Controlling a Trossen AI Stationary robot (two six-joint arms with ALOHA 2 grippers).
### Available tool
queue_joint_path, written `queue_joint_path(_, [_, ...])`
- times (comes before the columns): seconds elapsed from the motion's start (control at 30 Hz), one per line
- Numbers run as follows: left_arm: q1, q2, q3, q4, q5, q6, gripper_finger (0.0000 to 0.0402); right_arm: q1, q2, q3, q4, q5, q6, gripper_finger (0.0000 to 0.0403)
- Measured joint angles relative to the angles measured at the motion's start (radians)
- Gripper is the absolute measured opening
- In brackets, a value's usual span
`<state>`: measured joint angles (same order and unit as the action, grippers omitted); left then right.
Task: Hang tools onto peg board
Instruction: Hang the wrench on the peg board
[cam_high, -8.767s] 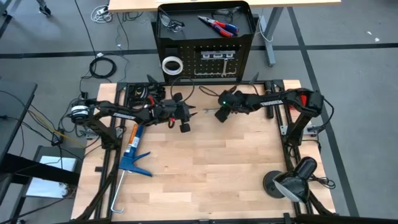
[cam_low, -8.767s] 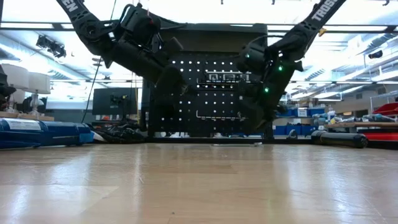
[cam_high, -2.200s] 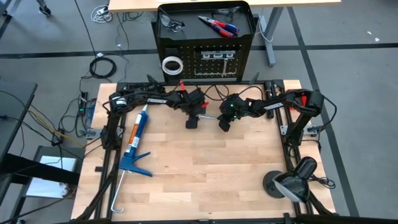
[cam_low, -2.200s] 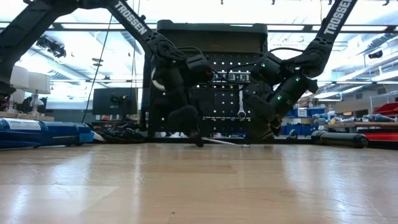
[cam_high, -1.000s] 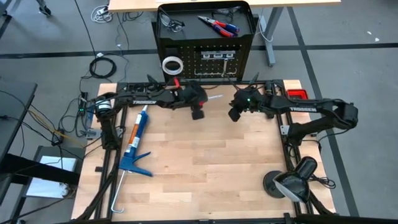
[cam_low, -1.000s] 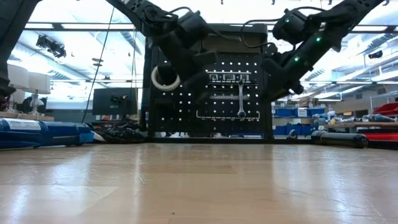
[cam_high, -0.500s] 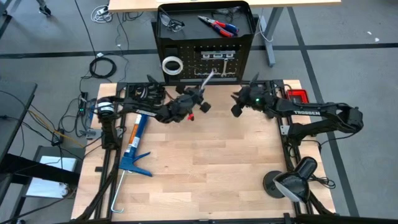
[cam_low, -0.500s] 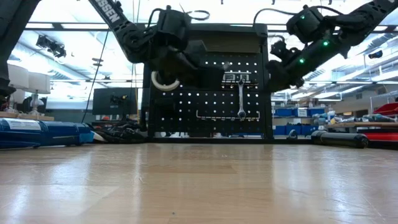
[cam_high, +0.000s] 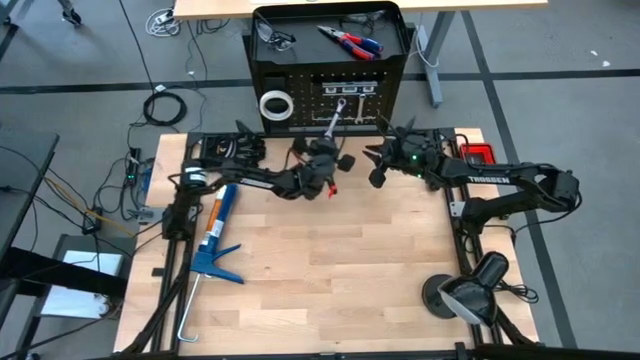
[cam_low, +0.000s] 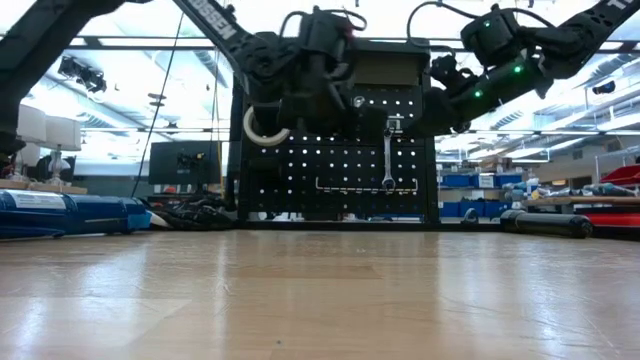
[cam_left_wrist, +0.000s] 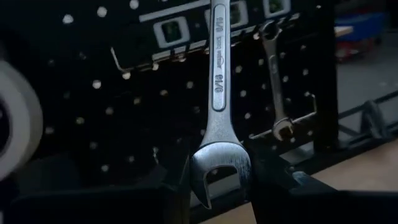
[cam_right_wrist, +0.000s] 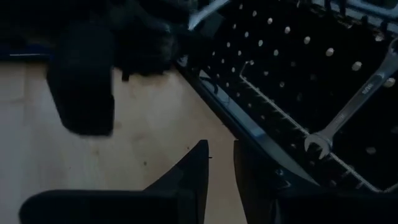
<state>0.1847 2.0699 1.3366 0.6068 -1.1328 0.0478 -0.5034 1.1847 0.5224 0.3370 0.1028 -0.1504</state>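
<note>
The black peg board (cam_high: 301, 96) stands beyond the table's far edge. One silver wrench (cam_low: 388, 150) hangs on it by its top end; it also shows in the left wrist view (cam_left_wrist: 277, 84). My left gripper (cam_high: 327, 152) is shut on a second silver wrench (cam_high: 335, 118) just in front of the board. My right gripper (cam_high: 371, 166) is beside it to the right, empty, with a narrow gap between its fingers (cam_right_wrist: 194, 168). Red-and-blue pliers (cam_high: 350, 41) and black glasses (cam_high: 276, 38) lie on the board's top tray. My left gripper pinches the wrench's open-jaw end (cam_left_wrist: 219, 163) between its two fingers. The shaft (cam_left_wrist: 220, 68) runs on past the fingertips toward the peg board. The wrench is lifted clear of the table. Whether its far end touches the board, I cannot tell.
A white tape roll (cam_high: 275, 103) hangs at the board's left. A big blue caulking gun (cam_high: 214, 238) lies by the table's left edge. A black lamp (cam_high: 463, 290) stands at the near right corner. The middle of the wooden table (cam_high: 330, 260) is bare.
My left gripper has risen and gone toward the far edge and the peg board with the wrench. The wrench has turned from pointing toward the table's right to pointing at the board's face. My right gripper has risen, with hardly any sideways movement.
</note>
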Motion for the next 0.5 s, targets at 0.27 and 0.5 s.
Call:
queue_joint_path(0.27, [0.016, 0.102, 0.1, -0.002, -0.029, -0.088, 0.0105, -0.006, 0.0, -0.014, -0.004, 0.0, -0.011, 0.0083])
queue_joint_path(0.5, [0.043, 0.118, 0.156, -0.004, -0.001, -0.131, 0.0105, -0.019, -0.004, -0.076, 0.057, 0.0, -0.051, 0.0077])
